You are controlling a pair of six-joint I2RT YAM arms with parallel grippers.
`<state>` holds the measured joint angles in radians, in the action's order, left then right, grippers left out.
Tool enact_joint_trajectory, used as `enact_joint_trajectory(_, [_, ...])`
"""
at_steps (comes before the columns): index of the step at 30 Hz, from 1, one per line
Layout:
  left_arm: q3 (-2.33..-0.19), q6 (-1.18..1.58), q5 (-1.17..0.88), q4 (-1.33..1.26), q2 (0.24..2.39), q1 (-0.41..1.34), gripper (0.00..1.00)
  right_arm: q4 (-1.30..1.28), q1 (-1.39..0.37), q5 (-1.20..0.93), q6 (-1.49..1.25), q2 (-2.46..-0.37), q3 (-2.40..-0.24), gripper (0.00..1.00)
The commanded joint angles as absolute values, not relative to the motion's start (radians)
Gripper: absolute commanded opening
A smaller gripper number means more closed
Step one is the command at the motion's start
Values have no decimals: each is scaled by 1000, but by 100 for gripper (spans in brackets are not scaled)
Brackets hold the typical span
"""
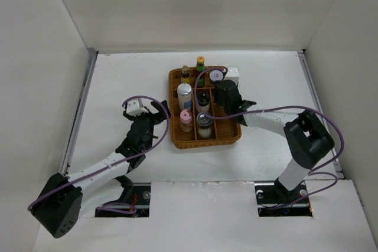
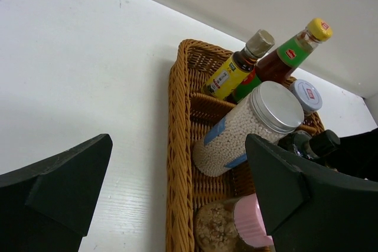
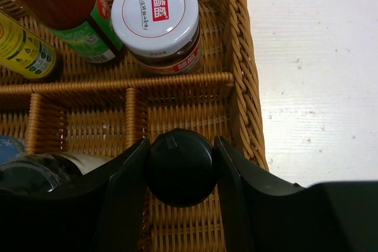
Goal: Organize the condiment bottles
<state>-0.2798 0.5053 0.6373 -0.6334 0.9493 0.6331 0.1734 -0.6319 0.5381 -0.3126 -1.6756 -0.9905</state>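
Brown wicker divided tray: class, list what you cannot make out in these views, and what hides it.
Black-capped bottle: right wrist view, body hidden under its cap and the jaws of the right gripper.
Pink-lidded glass jar: left wrist view, cut by the bottom edge.
Bottle labels: top view, too small to read.

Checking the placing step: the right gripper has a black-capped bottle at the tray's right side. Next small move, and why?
Probably lower it straight down, then open. The right gripper is shut on the black-capped bottle by its cap, over a cell of the wicker tray that holds nothing else, one divider from the white-lidded jar. The cap hides whether the base is seated yet.
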Motion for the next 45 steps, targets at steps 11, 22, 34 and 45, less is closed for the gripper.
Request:
enact_joint_trajectory(11, [-279,523,657,-670,956,613,100,272,-642,548,-327,-1634,-985,76])
enact_joint_trajectory(22, [-278,552,667,-655,937,610,100,229,-657,551,-311,-1454,-959,100])
enact_joint_trajectory(34, [-422,718,678,-342,1034,533,100,268,-624,591,-374,-1224,-764,100])
enact_joint_trajectory(45, [-483,713,607,-292,1054,541,100,304,-565,522,-436,-1105,-670,74])
